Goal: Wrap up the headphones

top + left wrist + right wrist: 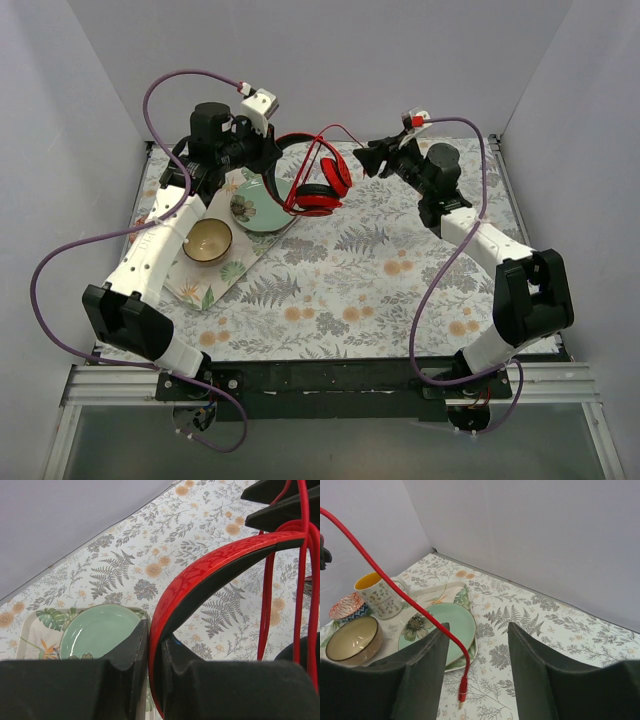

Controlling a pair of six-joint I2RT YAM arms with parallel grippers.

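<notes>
Headphones [322, 185] of glossy red plastic, headband [210, 565] embossed and black-lined, sit clenched in the left pincer [154, 647]; their thin red cable [395, 587] droops across the released right pincer [477, 640].

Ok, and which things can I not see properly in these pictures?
Top view: the mug and the small patterned dish are hidden under the left arm.
Left wrist view: the headphones show only the headband, loops of cable and part of an ear pad; the right edge cuts off the ear cups.
Right wrist view: the cable runs off the top-left edge; whether its plug touches the table is unclear.
</notes>
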